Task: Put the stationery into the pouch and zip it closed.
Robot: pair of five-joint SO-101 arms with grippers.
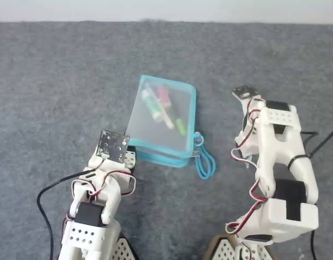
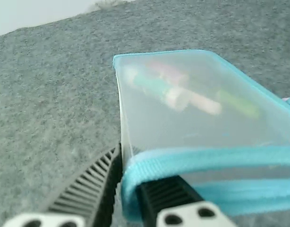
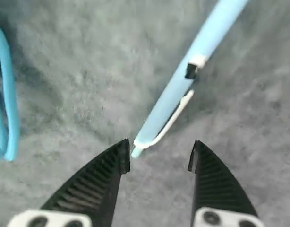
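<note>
Right jaws (apart), pen (image 3: 175,87) end beside one

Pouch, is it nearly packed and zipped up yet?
Partly. Some coloured markers already lie inside the pouch. The left gripper is clamped on the pouch's blue edge near a corner. The right gripper is open over the end of a light blue pen lying on the grey mat. That pen is not in yet, and the zip looks unclosed, so zipping is left too.
</note>
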